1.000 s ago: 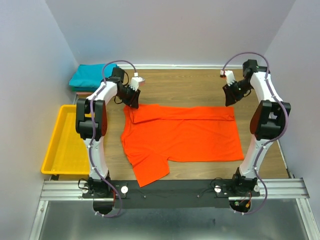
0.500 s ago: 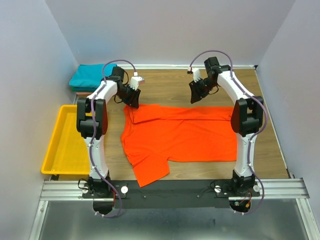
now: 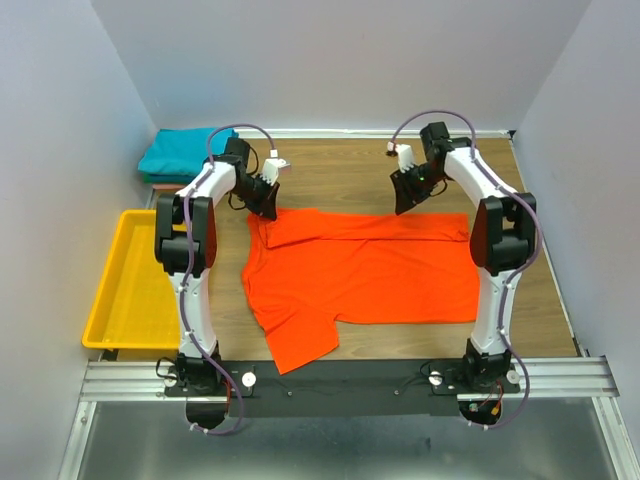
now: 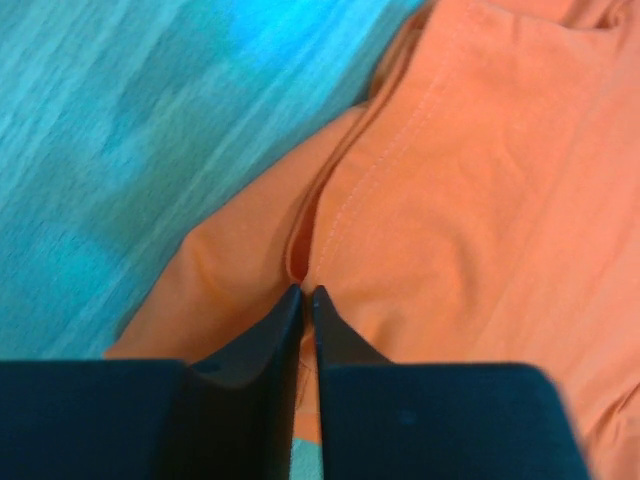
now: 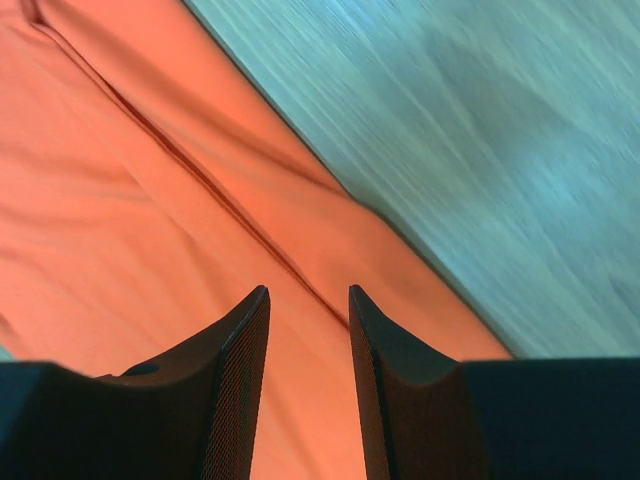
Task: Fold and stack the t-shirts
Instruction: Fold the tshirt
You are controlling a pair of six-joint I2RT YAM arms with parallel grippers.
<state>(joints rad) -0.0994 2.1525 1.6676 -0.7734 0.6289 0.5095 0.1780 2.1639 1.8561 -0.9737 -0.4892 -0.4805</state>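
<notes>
The orange-red t-shirt (image 3: 365, 268) lies spread on the wooden table with its far edge folded over. My left gripper (image 3: 266, 207) is at the shirt's far left corner. In the left wrist view its jaws (image 4: 305, 291) are shut on a fold of the orange cloth (image 4: 450, 200) by a stitched seam. My right gripper (image 3: 404, 203) is over the shirt's far edge, right of centre. In the right wrist view it (image 5: 308, 292) is open and empty just above the folded strip (image 5: 150, 200). A folded teal t-shirt (image 3: 182, 152) sits at the far left corner. The pink shirt does not show clearly.
A yellow plastic tray (image 3: 112, 300) stands left of the shirt beside the left arm. Walls close the table at the left, back and right. Bare wood (image 3: 340, 175) shows between the two grippers beyond the shirt.
My right arm swung left from the far right corner, then came back slightly right and down to the shirt's far edge. The left gripper has stayed at the left corner.
</notes>
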